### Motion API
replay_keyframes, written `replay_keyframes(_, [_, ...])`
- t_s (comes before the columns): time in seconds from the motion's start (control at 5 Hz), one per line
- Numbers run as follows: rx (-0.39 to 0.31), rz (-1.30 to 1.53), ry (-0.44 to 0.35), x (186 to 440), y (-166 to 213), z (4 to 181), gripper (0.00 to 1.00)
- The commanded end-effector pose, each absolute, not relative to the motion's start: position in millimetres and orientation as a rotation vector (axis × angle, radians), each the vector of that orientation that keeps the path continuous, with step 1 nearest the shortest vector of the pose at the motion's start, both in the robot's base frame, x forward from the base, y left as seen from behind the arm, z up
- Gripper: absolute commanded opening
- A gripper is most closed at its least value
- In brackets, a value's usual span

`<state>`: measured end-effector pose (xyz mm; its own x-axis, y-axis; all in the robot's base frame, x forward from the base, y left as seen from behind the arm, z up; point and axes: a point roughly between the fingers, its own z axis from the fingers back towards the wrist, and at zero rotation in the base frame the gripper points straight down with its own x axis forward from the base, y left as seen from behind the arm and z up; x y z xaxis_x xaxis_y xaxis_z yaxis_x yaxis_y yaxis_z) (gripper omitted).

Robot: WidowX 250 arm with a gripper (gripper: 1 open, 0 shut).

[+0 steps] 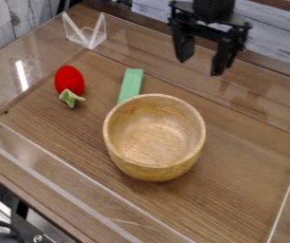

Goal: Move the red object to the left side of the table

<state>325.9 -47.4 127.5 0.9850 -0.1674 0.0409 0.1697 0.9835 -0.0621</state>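
The red object (pixel 69 80), a small rounded toy fruit with a green stem at its lower end, lies on the left part of the brown wood-grain table (pixel 236 171), close to the left acrylic wall. My gripper (pixel 204 60) hangs above the far right part of the table, well to the right of the fruit. Its two black fingers (pixel 223 59) stand apart, open, with nothing between them.
A wooden bowl (pixel 154 136) stands in the middle of the table. A flat green strip (pixel 133 84) lies between the bowl and the fruit. Clear acrylic walls (pixel 84 31) edge the tabletop on all sides.
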Motion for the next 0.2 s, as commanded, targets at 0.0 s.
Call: replay_keyframes(0.0, [-0.067,-0.146,-0.094,321.8,-38.6,143.4,1.0])
